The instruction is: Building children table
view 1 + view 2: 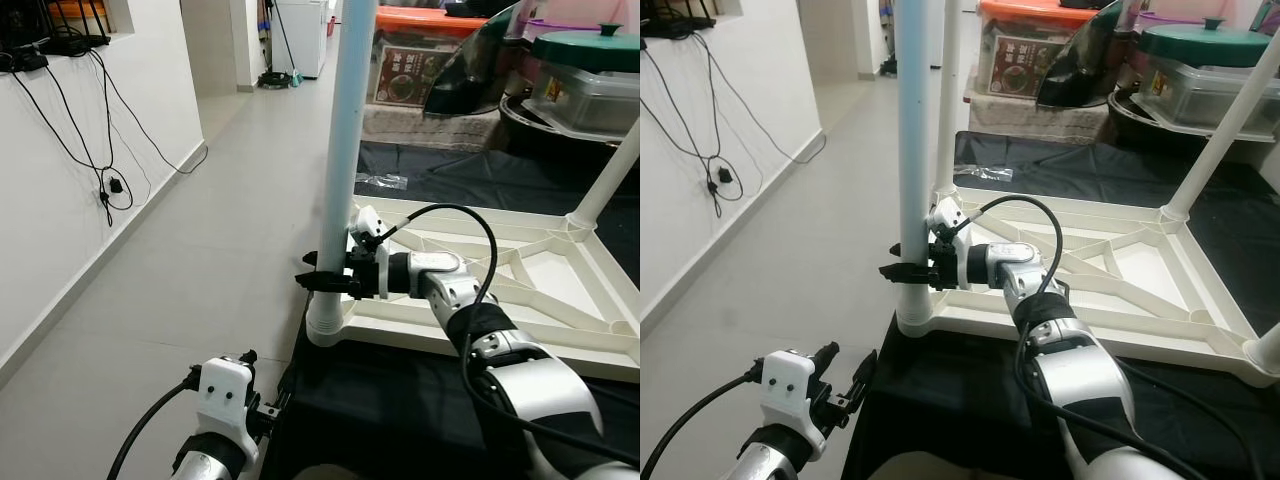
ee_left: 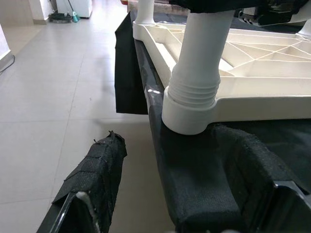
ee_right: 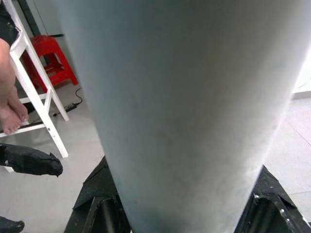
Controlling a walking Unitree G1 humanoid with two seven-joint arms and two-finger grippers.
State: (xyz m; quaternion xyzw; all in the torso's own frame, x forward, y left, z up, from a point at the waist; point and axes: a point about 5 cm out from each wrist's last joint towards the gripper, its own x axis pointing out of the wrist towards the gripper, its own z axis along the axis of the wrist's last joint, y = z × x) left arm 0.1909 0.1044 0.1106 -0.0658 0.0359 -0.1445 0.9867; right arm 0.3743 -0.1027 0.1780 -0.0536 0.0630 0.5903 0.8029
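Note:
The white children's table (image 1: 520,275) lies upside down on a black cloth (image 1: 400,400), its legs pointing up. My right gripper (image 1: 325,281) is shut on the near-left leg (image 1: 345,120), just above its threaded socket (image 2: 192,104). In the right wrist view the leg (image 3: 180,97) stands between the two black fingers (image 3: 97,206). My left gripper (image 1: 852,388) hangs low and open by the cloth's left edge, below that corner, with nothing held. More legs stand at the far corners (image 1: 1230,120).
Tiled floor (image 1: 200,280) runs along the left beside a white wall with dangling cables (image 1: 110,185). Storage boxes (image 1: 420,60) and a green-lidded pot (image 1: 590,45) crowd the back. In the right wrist view are a person's foot (image 3: 9,111), a white frame (image 3: 36,97) and a red stool (image 3: 48,58).

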